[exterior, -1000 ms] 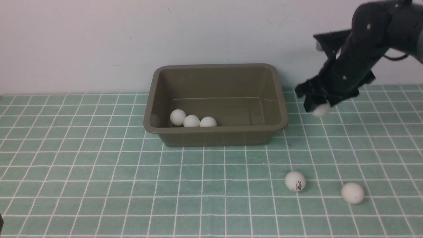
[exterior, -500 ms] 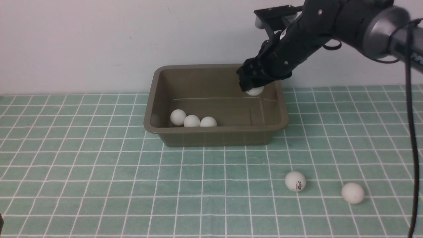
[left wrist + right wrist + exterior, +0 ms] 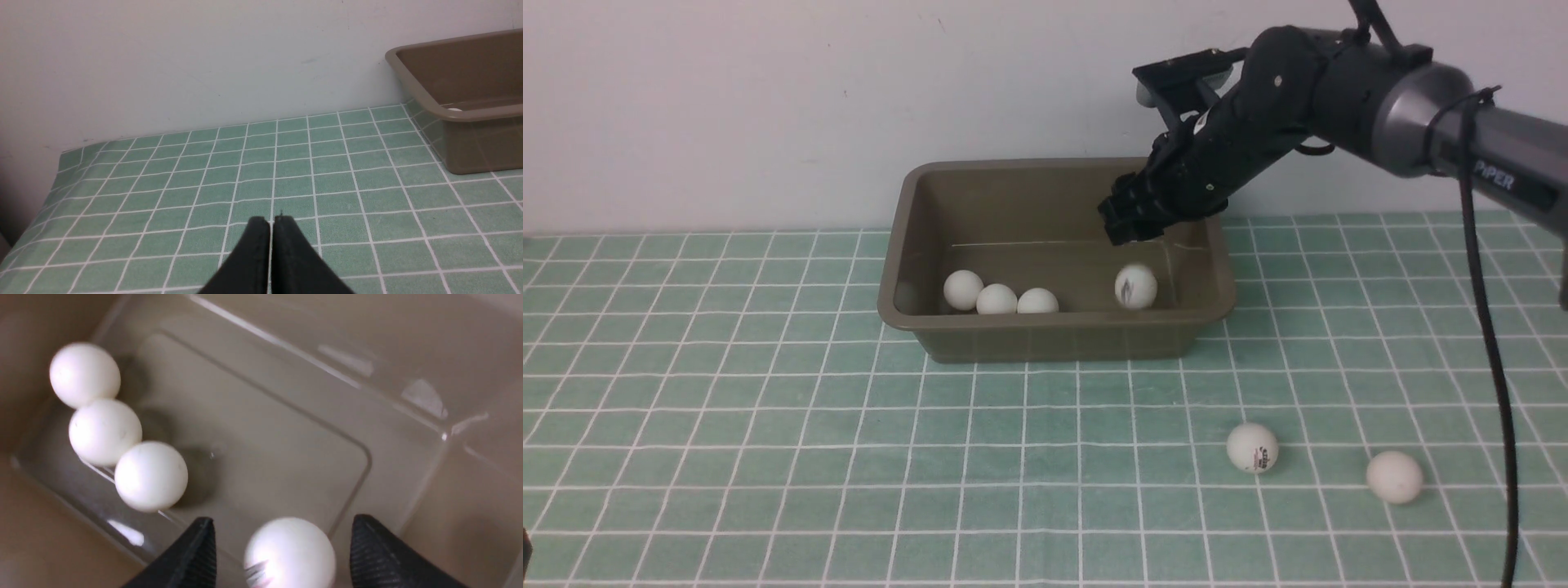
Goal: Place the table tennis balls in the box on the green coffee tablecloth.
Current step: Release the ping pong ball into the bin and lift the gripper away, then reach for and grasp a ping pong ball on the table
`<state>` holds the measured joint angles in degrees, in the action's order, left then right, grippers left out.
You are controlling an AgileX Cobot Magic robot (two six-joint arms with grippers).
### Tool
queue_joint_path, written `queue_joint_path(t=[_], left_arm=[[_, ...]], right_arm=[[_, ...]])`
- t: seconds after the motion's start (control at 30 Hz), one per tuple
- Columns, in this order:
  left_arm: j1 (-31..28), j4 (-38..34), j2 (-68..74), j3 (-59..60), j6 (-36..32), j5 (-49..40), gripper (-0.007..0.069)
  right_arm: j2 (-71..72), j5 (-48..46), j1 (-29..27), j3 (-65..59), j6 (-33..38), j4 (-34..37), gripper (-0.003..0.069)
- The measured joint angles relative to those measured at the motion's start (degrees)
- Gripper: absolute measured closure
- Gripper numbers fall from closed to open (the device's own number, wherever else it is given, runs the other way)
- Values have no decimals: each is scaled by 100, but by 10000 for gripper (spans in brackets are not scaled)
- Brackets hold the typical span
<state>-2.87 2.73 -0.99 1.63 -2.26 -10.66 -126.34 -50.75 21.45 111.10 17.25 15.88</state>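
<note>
In box [image 3: 1054,333]: four table tennis balls [image 3: 996,300]; right gripper [image 3: 1131,231] spread, empty | remaining: two loose balls [image 3: 1252,447] on green coffee tablecloth [image 3: 768,408], box's 5 o'clock

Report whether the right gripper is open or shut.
Open. The right gripper has its fingers spread, with gaps on both sides of the ball, which is free below them inside the box.

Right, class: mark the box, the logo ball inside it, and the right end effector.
box [image 3: 1054,343]: front view, front wall.
logo ball [image 3: 1135,286]: front view, ball's middle.
right end effector [image 3: 1125,232]: front view, between its fingertips.
</note>
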Motion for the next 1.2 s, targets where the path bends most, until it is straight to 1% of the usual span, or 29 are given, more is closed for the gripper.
queue_joint_path(t=[0.1,0.2,0.3,0.33,0.37,0.47,0.63,0.8,0.93,0.97,1.03,1.1,1.17,1.2], left_arm=[[0,0,0,0,0,0,632],[0,0,0,0,0,0,632],[0,0,0,0,0,0,632],[0,0,0,0,0,0,632],[0,0,0,0,-6,0,632],[0,0,0,0,-17,-2,632],[0,0,0,0,-17,-2,632],[0,0,0,0,-17,-2,632],[0,0,0,0,-17,-2,632],[0,0,0,0,-17,-2,632],[0,0,0,0,-17,-2,632],[0,0,0,0,-17,-2,632],[0,0,0,0,-17,-2,632],[0,0,0,0,-17,-2,632]], right_arm=[[0,-42,0,119,13,25,253],[0,-740,0,547,13,-58,253],[0,-1768,0,1197,5,-401,253],[0,-1913,0,1378,-41,-540,253],[24,-2004,0,1570,-187,-759,252],[144,-2053,-5,1703,-756,-1087,253],[416,-2100,-5,1624,-1243,-1253,253],[776,-2108,-5,1265,-1336,-1256,253],[1670,-2102,-5,183,-1359,-1262,253],[1714,-2107,-5,56,-1359,-1262,253],[2268,-2107,-5,-822,-1324,-1262,253],[2509,-2107,-5,-1337,-1296,-1262,253],[2592,-2107,-5,-1597,-1273,-1249,253],[2644,-2084,-5,-2015,-1226,-1165,253]])
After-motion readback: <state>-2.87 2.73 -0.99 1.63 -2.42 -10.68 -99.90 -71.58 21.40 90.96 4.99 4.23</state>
